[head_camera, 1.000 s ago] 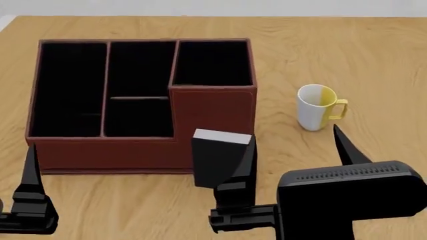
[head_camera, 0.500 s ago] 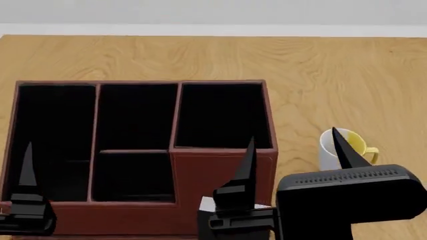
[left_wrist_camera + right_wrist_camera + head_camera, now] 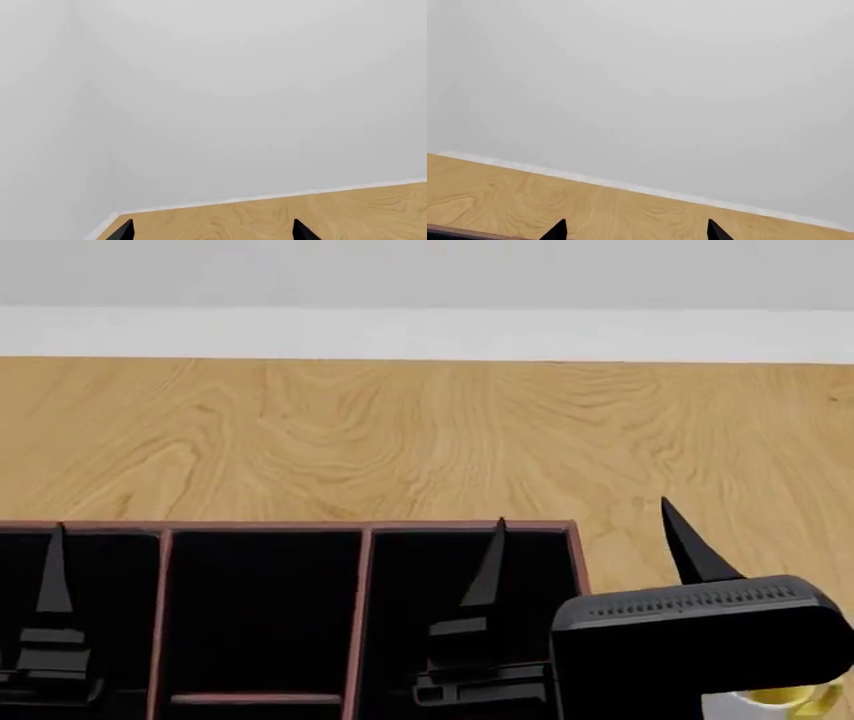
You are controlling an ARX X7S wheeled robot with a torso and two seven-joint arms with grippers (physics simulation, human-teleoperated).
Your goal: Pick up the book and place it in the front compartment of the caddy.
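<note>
The head camera looks forward over the caddy's [image 3: 367, 532] far rim toward the wall [image 3: 427, 270]. Both wrist cameras face that same wall, each at a tilt; the right one catches the caddy's rim, and all three views share the tabletop [image 3: 400, 430].

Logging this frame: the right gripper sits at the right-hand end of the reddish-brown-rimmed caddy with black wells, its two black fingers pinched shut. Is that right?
Not quite. The right gripper is at the right-hand end of the reddish-brown-rimmed caddy with black wells, but its two black fingers stand wide apart, not pinched shut. The head view shows this, and the right wrist view agrees.
</note>
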